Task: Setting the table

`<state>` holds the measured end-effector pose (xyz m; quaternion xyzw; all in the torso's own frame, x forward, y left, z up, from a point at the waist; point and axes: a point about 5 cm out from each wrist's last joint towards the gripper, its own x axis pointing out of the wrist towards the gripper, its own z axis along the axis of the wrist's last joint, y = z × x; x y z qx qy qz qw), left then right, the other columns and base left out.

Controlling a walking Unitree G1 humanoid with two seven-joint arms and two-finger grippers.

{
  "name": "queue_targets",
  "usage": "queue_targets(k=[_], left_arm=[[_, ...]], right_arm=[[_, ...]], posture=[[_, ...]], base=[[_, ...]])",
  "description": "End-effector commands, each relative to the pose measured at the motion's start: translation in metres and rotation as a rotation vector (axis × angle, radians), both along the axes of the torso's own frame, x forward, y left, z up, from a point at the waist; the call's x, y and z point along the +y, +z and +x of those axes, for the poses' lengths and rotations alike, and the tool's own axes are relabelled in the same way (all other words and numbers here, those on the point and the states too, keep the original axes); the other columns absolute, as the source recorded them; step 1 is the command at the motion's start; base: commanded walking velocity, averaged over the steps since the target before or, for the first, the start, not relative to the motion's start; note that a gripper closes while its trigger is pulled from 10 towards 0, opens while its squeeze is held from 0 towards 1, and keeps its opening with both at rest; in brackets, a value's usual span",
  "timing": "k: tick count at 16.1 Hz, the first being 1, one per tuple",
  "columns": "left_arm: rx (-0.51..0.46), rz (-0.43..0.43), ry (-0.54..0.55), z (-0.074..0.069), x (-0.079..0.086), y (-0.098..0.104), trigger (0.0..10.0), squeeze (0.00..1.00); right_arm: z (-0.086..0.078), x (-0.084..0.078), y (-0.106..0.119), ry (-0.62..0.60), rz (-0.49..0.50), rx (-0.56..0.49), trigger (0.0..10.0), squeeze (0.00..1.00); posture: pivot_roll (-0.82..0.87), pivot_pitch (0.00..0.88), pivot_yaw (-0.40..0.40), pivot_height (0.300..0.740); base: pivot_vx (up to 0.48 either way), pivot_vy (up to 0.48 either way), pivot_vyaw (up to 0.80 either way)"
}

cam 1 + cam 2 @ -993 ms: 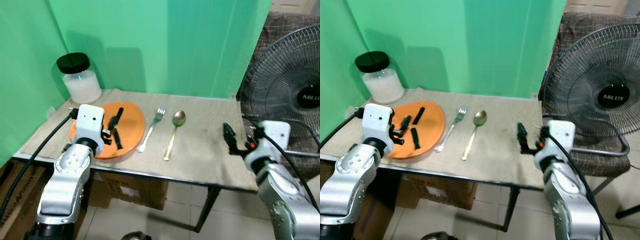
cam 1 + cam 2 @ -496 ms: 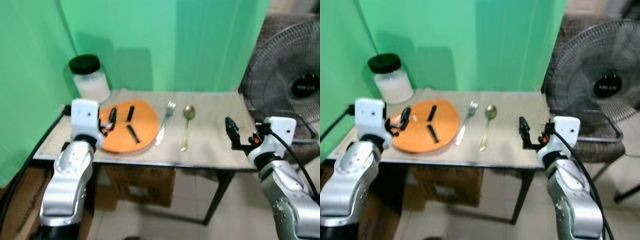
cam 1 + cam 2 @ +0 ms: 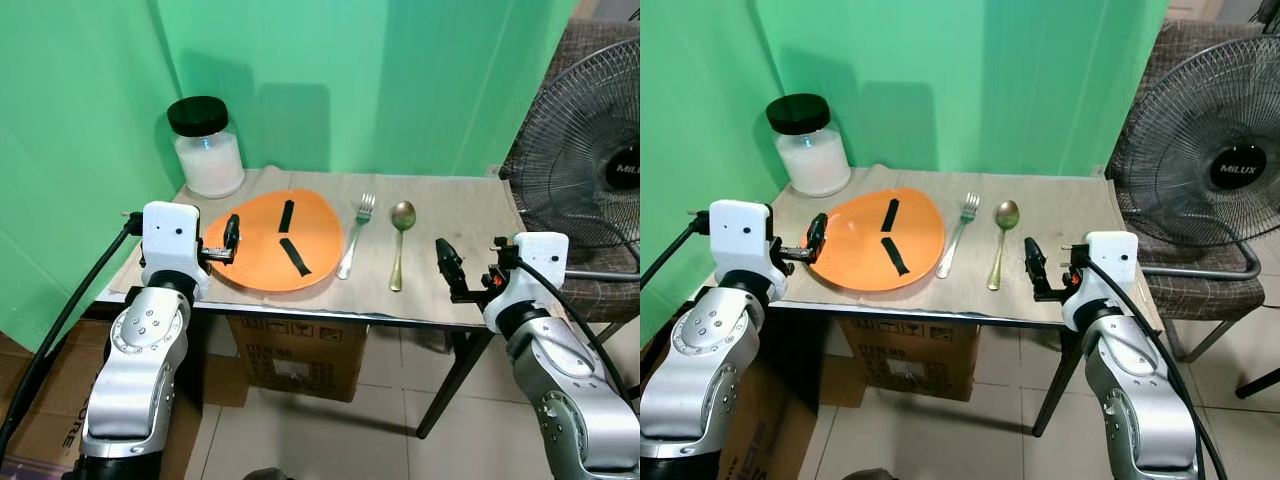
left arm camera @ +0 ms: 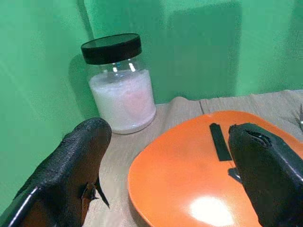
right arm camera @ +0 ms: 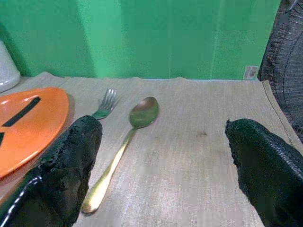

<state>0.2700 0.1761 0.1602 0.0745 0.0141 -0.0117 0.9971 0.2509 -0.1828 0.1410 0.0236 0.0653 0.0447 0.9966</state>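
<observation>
Standing against a green backdrop, a small table (image 3: pixel 455 215) covered with a beige cloth carries a set place: an orange plate (image 3: pixel 260 250) lies toward the left half, its near rim close to the table's front edge. Two black strips (image 3: pixel 291 240) rest on the plate, one pointing to the back, the other angled nearer the front.

Just right of the plate lies a silver fork (image 3: pixel 355 235), tines toward the back edge, its handle end touching or nearly touching the plate's rim. Beside it, a little apart, a gold spoon (image 3: pixel 398 243) lies parallel, bowl toward the back edge.

At the back left corner stands an upright jar (image 3: pixel 207 147) with a black lid, holding something white.

The left gripper (image 3: pixel 230 238) hovers at the plate's left rim near the table's left edge, its two black fingers (image 4: pixel 78 165) spread wide and holding nothing; its wrist view looks past them at the plate and jar.

The right gripper (image 3: pixel 447 268) hangs at the front edge, right of the spoon's handle and apart from it. Its fingers (image 5: pixel 66 175) are likewise spread wide and empty, framing fork and spoon in its wrist view.

A black fan (image 3: pixel 585 150) stands off the table's right edge, and a cardboard box (image 3: pixel 300 355) sits on the tiled floor beneath the table.
</observation>
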Motion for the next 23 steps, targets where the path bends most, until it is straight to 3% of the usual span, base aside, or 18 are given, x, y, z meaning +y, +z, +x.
queue_targets(k=[1, 7, 16, 17, 20, 23], left_arm=[[0.005, 0.010, -0.028, 0.002, -0.004, -0.001, 10.0, 1.00], [0.002, -0.012, -0.031, 0.004, -0.007, -0.001, 10.0, 1.00], [0.003, 0.001, -0.062, 0.002, -0.010, -0.001, 10.0, 1.00], [0.016, 0.008, -0.072, 0.002, -0.013, -0.003, 10.0, 0.83], [0.008, 0.014, -0.063, 0.003, -0.013, -0.002, 10.0, 0.85], [0.009, 0.017, -0.062, 0.004, -0.014, -0.002, 10.0, 0.85]], right_arm=[[0.002, -0.003, 0.002, -0.034, 0.004, 0.002, 10.0, 1.00], [0.005, -0.002, 0.004, -0.004, -0.041, -0.008, 10.0, 1.00], [0.015, -0.007, 0.012, -0.003, -0.048, -0.037, 10.0, 1.00], [0.016, -0.009, 0.012, -0.005, -0.027, -0.034, 10.0, 1.00], [0.019, -0.010, 0.015, 0.018, -0.065, -0.038, 10.0, 1.00], [0.023, -0.011, 0.018, 0.021, -0.061, -0.044, 10.0, 1.00]], posture=[[0.10, 0.000, 0.044, 0.740], [0.10, 0.000, 0.038, 0.740], [0.11, 0.000, 0.025, 0.740], [0.11, 0.000, 0.025, 0.740], [0.11, 0.000, 0.022, 0.740], [0.11, 0.000, 0.017, 0.740]], base=[[0.000, 0.000, 0.00], [0.345, 0.000, 0.00], [0.401, 0.000, 0.70], [0.000, 0.000, 0.00], [0.000, -0.081, 0.00], [0.000, -0.474, 0.80]])
